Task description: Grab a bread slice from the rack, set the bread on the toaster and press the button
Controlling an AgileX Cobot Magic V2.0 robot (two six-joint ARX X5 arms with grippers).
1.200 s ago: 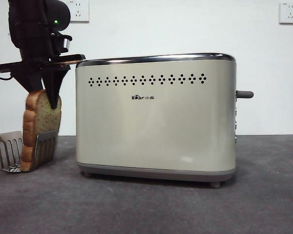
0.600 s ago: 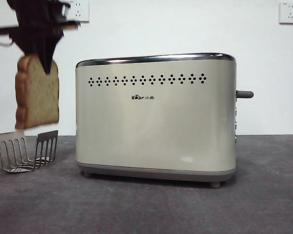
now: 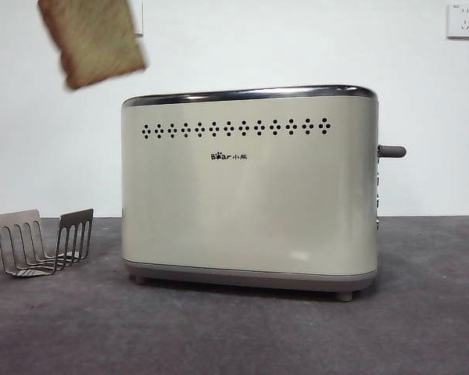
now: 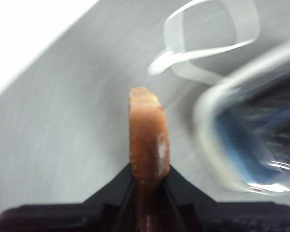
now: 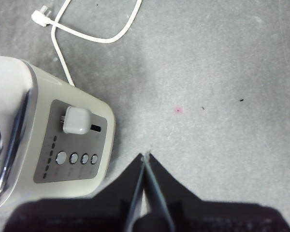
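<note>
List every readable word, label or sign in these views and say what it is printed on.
"Bear": brand logo on the toaster front face, just below the row of dot-cluster holes.
Two small characters right after the logo: too small to read.
Marks beside the round buttons on the toaster's side panel: too small to read.

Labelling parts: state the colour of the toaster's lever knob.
Grey; the lever knob shows best in the right wrist view, on the cream toaster.

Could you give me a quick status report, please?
Left pincer shut on bread, high beside toaster. Right pincer shut, waiting. Rack empty.
</note>
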